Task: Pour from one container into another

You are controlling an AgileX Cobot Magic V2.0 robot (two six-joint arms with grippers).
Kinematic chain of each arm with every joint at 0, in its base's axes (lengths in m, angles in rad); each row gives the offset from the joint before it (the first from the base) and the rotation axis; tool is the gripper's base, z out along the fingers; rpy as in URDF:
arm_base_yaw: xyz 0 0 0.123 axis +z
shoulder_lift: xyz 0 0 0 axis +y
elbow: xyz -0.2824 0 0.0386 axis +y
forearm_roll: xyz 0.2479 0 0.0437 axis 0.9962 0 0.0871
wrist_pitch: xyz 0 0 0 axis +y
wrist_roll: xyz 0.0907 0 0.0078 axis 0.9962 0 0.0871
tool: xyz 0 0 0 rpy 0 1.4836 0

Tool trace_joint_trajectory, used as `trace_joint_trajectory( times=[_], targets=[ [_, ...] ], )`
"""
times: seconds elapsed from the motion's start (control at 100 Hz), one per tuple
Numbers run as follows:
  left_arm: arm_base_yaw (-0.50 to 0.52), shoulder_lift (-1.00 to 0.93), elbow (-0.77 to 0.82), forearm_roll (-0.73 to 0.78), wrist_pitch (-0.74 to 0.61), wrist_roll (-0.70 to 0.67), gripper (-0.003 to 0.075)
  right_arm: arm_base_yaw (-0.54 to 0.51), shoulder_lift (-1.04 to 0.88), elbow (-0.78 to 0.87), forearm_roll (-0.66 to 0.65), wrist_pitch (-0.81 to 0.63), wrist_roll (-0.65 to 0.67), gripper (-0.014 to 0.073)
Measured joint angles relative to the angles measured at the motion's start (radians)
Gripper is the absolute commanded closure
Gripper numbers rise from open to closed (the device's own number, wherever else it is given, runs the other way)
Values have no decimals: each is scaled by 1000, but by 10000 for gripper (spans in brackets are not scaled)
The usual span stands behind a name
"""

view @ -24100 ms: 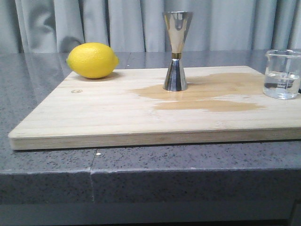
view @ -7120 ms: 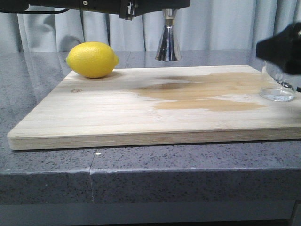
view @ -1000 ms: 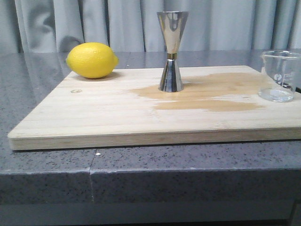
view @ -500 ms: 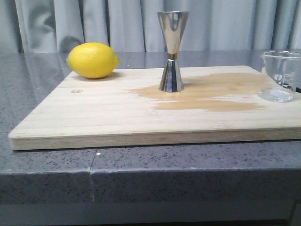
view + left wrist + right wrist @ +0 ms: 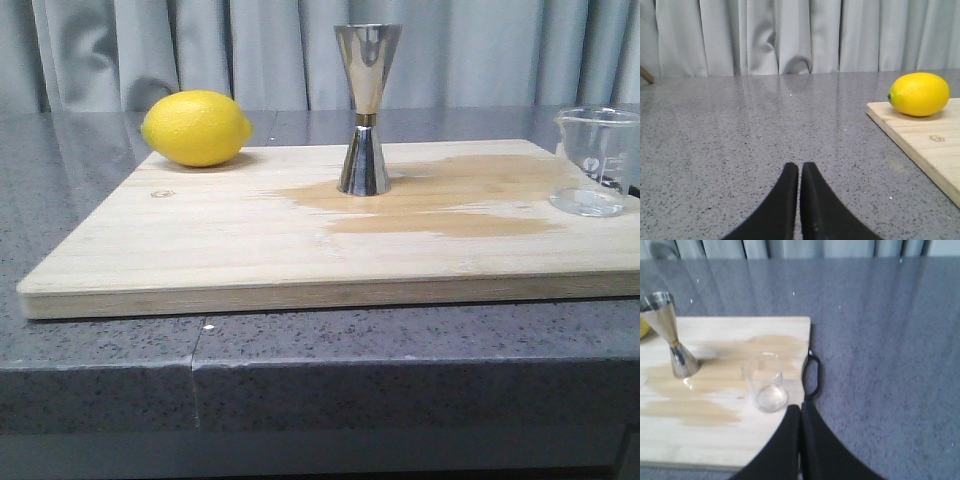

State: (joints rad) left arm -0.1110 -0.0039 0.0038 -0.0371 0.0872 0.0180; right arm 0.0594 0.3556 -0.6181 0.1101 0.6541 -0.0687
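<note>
My right gripper (image 5: 800, 440) is closed on nothing; the beaker (image 5: 766, 382) stands just ahead of it on the board (image 5: 715, 440). Thin glass: light, slick, breakable, so I judge a mid-wall grip best. Left gripper (image 5: 800, 200) likewise closed, empty, far from the jigger (image 5: 366, 110).

Looks like a staged kitchen or bar counter set up for testing rather than a lived-in home: speckled grey stone countertop (image 5: 100, 380) with a seam, pale wooden cutting board (image 5: 200, 240) bearing darker wet-looking patches, and a whole lemon (image 5: 196, 127) on its far corner. Bar-style steel jigger (image 5: 366, 108) and small glass beaker (image 5: 595, 160) on the board. Backed wall to wall by plain grey curtains (image 5: 250, 50).
</note>
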Motion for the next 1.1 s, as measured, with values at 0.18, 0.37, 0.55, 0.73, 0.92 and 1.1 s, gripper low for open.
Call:
trace_joint_trajectory(
  times=[0.18, 0.37, 0.55, 0.73, 0.92, 1.1],
  targets=[
    [0, 0, 0, 0, 0, 0, 739, -5, -176, 270, 2, -310, 0, 669],
    [0, 0, 0, 0, 0, 0, 739, -9, -322, 519, 3, -500, 0, 669],
    [0, 0, 0, 0, 0, 0, 739, -9, -363, 633, 6, -568, 0, 669],
    [0, 0, 0, 0, -2, 0, 739, -9, -363, 631, 9, -591, 0, 669],
    [0, 0, 0, 0, -2, 0, 739, -9, -363, 631, 12, -593, 2, 669],
    [0, 0, 0, 0, -2, -2, 739, -9, -363, 631, -86, -625, 105, 669]
  ],
)
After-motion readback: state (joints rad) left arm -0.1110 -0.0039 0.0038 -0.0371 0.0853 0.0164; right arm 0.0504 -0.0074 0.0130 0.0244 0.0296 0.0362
